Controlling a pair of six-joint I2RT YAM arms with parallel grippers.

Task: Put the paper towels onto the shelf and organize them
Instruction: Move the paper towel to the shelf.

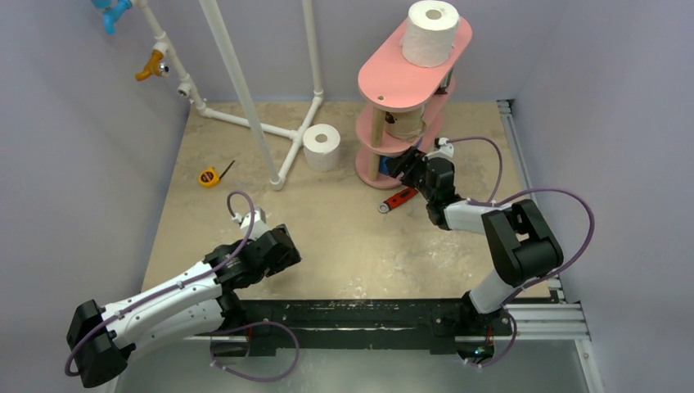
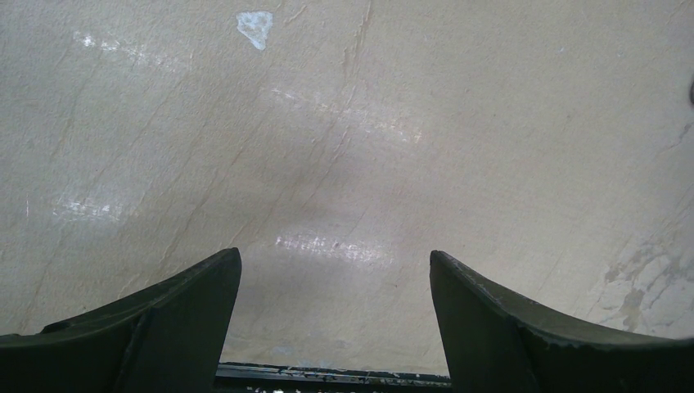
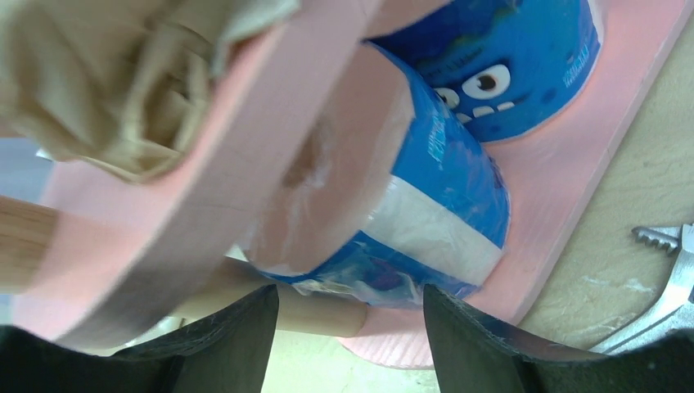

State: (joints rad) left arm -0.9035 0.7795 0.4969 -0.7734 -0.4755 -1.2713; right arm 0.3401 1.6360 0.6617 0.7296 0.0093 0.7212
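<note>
Evidently stood upright under the middle board (image 3: pixel 245 164): blue-wrapped roll (image 3: pixel 458 205) on the shelf (image 1: pixel 385 86) bottom board (image 3: pixel 589 139) at 1 o'clock, just beyond the right gripper (image 3: pixel 348 299), jaws parted; left gripper (image 2: pixel 335 262) spread, empty.

White roll (image 1: pixel 430 33) atop pink shelf (image 1: pixel 391 86), another roll (image 1: pixel 322 146) beside pipe frame (image 1: pixel 245 98)

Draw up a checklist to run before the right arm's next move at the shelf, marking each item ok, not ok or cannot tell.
1. Blue roll rests on the shelf's bottom board: ok.
2. Right end effector open: ok.
3. Left end effector open and empty: ok.
4. Every roll shelved: not ok; a white roll stands on the table.
5. Wrench clear of the retreat path: cannot tell.
</note>
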